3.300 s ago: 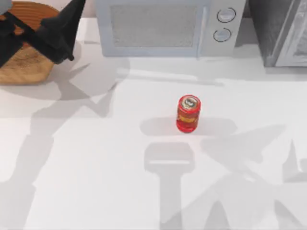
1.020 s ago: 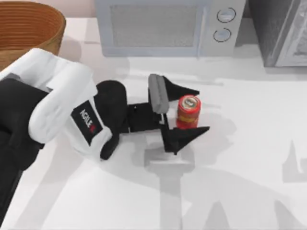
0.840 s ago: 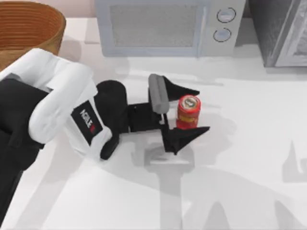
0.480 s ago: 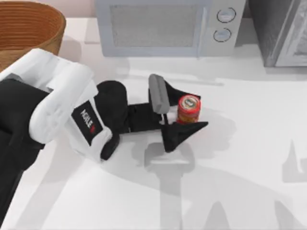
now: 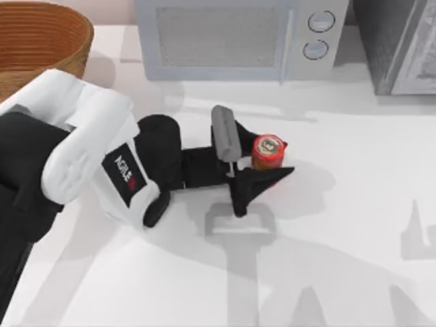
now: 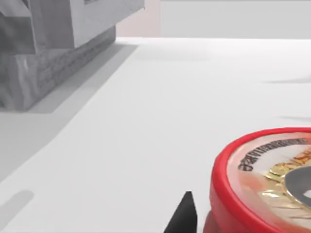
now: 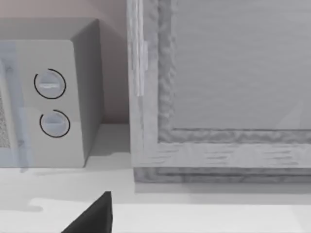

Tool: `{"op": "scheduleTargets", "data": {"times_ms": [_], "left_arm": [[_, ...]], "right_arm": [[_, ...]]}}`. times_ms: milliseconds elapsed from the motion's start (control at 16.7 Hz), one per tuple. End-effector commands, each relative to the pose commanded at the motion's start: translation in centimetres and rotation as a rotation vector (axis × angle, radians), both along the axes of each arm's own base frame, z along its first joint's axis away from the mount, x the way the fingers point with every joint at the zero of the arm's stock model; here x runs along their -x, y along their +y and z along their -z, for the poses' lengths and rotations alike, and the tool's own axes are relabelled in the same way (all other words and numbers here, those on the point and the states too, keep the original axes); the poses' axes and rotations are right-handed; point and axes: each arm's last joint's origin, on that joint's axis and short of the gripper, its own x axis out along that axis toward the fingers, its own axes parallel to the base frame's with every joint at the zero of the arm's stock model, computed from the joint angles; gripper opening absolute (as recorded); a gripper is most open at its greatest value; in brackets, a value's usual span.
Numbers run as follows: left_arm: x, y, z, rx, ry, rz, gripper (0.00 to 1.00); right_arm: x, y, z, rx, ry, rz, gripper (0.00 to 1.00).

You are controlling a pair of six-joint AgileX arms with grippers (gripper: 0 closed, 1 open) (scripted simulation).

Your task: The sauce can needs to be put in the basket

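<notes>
The left gripper (image 5: 262, 162) has its jaws closed against the upright sauce can (image 5: 268, 151) mid-table; the basket (image 5: 41, 34) sits well off at far left.

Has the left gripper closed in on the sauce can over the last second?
Yes. The left gripper fingers have narrowed onto the sauce can, which stays below the microwave.

Left arm reaching in from the table's left side, lying low across it, left gripper (image 5: 262, 158) closing its fingers (image 5: 255, 185) against the sauce can (image 5: 268, 150) at table centre
</notes>
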Motion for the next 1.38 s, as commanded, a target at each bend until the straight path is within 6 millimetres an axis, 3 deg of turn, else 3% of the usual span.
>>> {"op": "scheduleTargets", "data": {"times_ms": [540, 660, 840, 1020, 1140, 1380], "left_arm": [[-0.1, 0.1, -0.1, 0.0, -0.001, -0.002, 0.0], [-0.6, 0.3, -1.1, 0.003, -0.016, 0.007, 0.0], [-2.5, 1.6, -4.9, 0.01, -0.062, 0.022, 0.0], [-4.8, 4.8, -10.0, 0.012, -0.112, 0.013, 0.0], [-6.2, 8.1, -13.6, 0.011, -0.141, -0.014, 0.0], [-8.1, 17.9, -18.9, -0.002, -0.136, -0.163, 0.0]], "right_arm": [[0.0, 0.0, 0.0, 0.0, 0.0, 0.0, 1.0], [0.0, 0.0, 0.0, 0.0, 0.0, 0.0, 1.0], [0.0, 0.0, 0.0, 0.0, 0.0, 0.0, 1.0], [0.0, 0.0, 0.0, 0.0, 0.0, 0.0, 1.0], [0.0, 0.0, 0.0, 0.0, 0.0, 0.0, 1.0], [0.0, 0.0, 0.0, 0.0, 0.0, 0.0, 1.0]]}}
